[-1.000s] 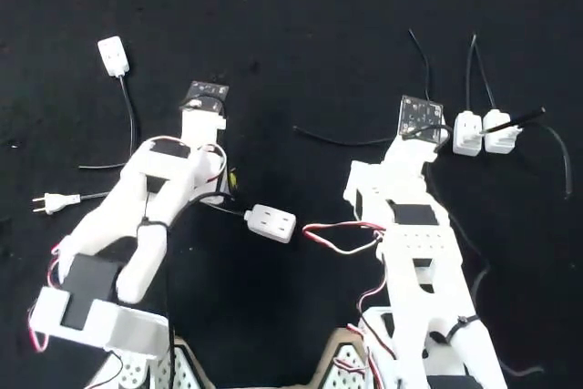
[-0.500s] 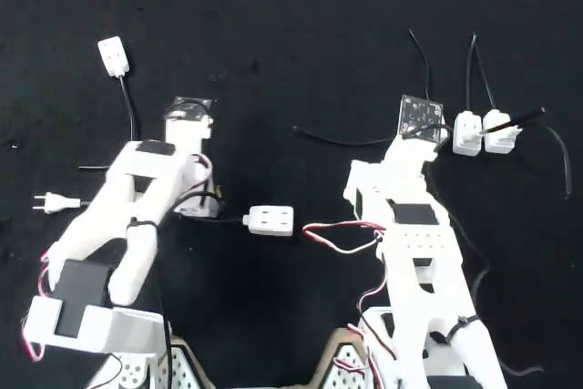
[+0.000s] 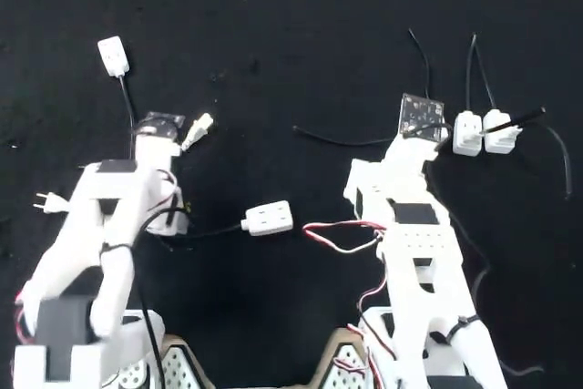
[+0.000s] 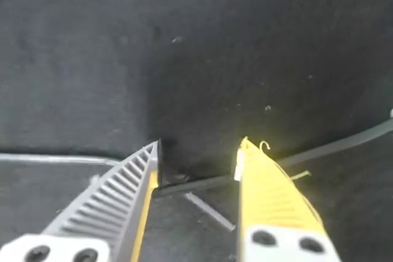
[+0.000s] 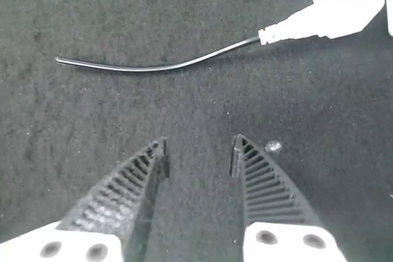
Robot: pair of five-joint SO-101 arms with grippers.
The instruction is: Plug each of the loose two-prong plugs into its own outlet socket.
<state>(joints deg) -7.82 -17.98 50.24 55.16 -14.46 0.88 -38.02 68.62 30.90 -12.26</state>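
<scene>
One pair of white pieces at the far right sits pressed together, so you can probably count that plug as seated. A two-prong plug lies loose at the left of the counter, well apart from the white outlet socket. Your left tool gapes astride a black cable. Your right tool gapes over the counter.
</scene>
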